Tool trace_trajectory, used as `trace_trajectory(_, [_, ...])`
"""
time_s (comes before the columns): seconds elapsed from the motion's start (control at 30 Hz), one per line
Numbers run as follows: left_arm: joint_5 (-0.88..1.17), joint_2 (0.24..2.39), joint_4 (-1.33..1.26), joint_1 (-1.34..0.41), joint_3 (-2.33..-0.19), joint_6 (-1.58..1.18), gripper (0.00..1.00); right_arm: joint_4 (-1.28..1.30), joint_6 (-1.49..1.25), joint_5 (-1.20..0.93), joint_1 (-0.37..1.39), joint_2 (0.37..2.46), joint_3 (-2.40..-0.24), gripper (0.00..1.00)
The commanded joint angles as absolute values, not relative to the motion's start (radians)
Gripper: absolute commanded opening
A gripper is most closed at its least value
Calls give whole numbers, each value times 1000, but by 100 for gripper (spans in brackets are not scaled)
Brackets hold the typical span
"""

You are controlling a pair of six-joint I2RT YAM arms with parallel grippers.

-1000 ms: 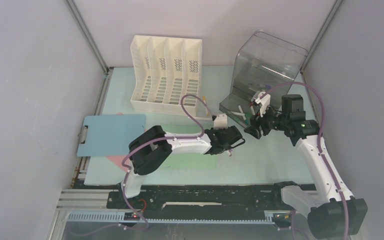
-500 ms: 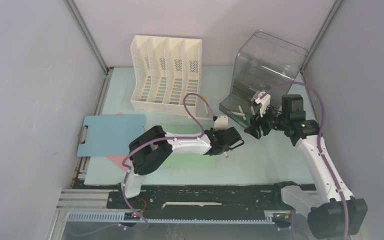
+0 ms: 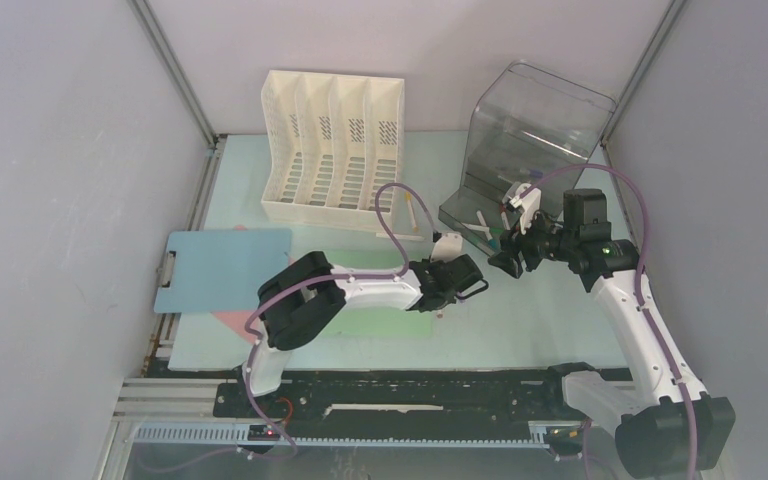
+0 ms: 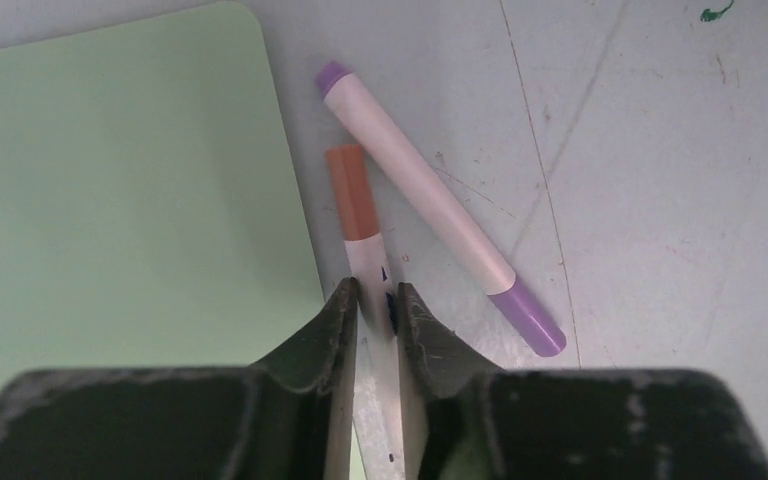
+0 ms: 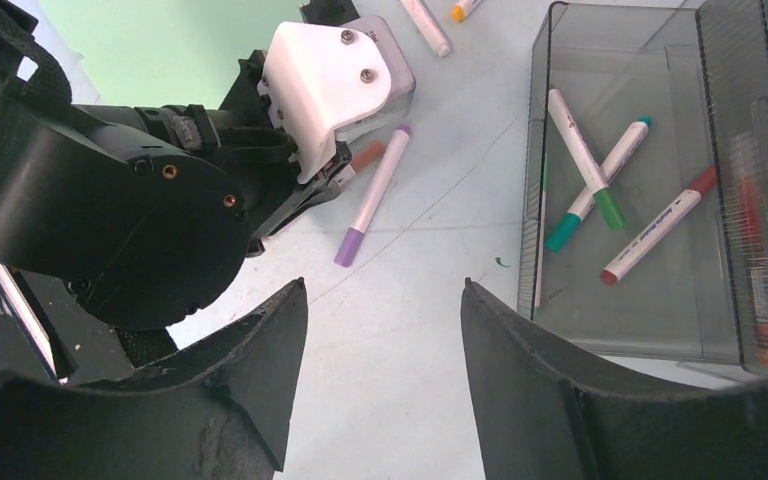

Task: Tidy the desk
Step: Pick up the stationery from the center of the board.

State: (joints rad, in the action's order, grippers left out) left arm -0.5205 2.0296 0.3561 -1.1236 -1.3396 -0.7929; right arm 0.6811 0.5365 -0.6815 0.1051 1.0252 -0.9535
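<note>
My left gripper (image 4: 375, 300) was pinched shut on the barrel of the orange-capped marker (image 4: 350, 190). The marker's long axis ran straight ahead between the jaws, cap leading. It sat just off the right edge of the green sheet (image 4: 130, 200), near the middle of the desk (image 4: 660, 200). A purple-tipped marker (image 4: 432, 200) lay slanted just beside it. The clear bin (image 5: 580, 290) of markers stood toward the far right corner, nearer my right gripper (image 5: 382, 295), which hung open beside it.

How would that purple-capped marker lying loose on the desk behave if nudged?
Its round, smooth barrel suggests the purple-capped marker would probably roll across the flat desk. It looks stiff and light, so likely easy to lift. Lifting the orange-capped marker close beside it might bump it.
</note>
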Motion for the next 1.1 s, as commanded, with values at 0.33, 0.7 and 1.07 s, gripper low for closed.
trace_trajectory(0.33, [-529,1788,77,-1131,-1058,-698,0,693,547,-698,99,1015,-969,66])
trace_trajectory(0.7, [-420,1465,-422,-1132,-737,-600,0,731,546,-946,66,1018,-969,73])
trace_trajectory(1.07, [-258,1276,-785,-1134,-559,-526,0,878,615,-1304,38,1057,-1003,98])
